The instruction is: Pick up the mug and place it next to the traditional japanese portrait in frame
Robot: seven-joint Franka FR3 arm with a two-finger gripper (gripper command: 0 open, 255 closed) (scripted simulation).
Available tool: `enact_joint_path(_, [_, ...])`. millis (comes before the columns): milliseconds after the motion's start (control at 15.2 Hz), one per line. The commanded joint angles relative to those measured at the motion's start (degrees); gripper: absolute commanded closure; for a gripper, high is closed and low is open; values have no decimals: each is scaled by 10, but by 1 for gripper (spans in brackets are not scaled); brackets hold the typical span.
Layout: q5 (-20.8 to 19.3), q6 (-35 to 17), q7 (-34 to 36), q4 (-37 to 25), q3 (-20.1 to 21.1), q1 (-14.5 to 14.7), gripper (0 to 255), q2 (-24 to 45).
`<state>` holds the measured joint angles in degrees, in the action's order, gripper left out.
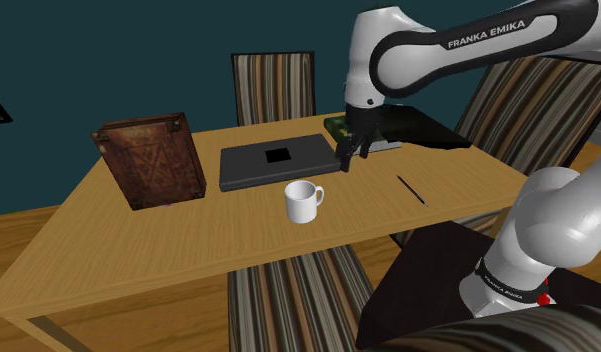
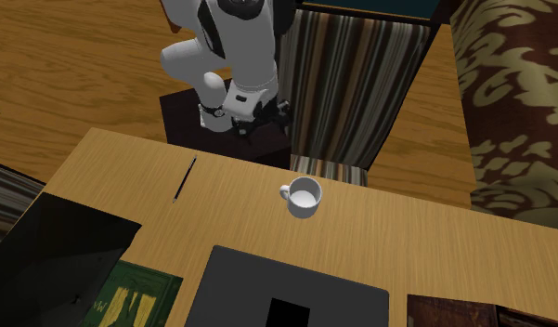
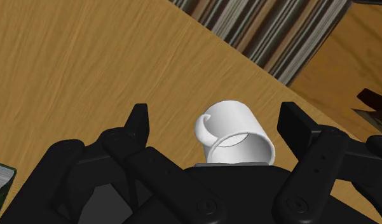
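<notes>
A white mug [image 1: 303, 202] stands upright on the wooden table [image 1: 188, 235], near its front edge, with its handle toward the shoulder view's right. In the second exterior view the mug [image 2: 304, 197] is empty. My black gripper [image 1: 350, 152] hangs open above the table, behind the mug and to its right in the shoulder view. In the wrist view the mug [image 3: 237, 127] appears between my spread fingers [image 3: 137, 124], well below them and untouched. A thick brown object stands upright at the table's left in the shoulder view.
A flat dark grey slab [image 1: 278, 165] lies behind the mug. A green book [image 1: 363, 125] and a black flat object [image 1: 428, 128] sit at the back right. A thin black pen [image 1: 410, 190] lies right of the mug. Striped chairs [image 1: 298, 295] stand around the table.
</notes>
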<state>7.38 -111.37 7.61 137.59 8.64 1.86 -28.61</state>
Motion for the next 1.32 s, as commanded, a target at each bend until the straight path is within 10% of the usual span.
enact_joint_path(0, [-3,-29,14,-17,16,2,0,45])
enact_joint_path(924, [-116,-146,143,-202,87,24,0,360])
enact_joint_path(1254, [-124,-174,148,-190,85,26,0,377])
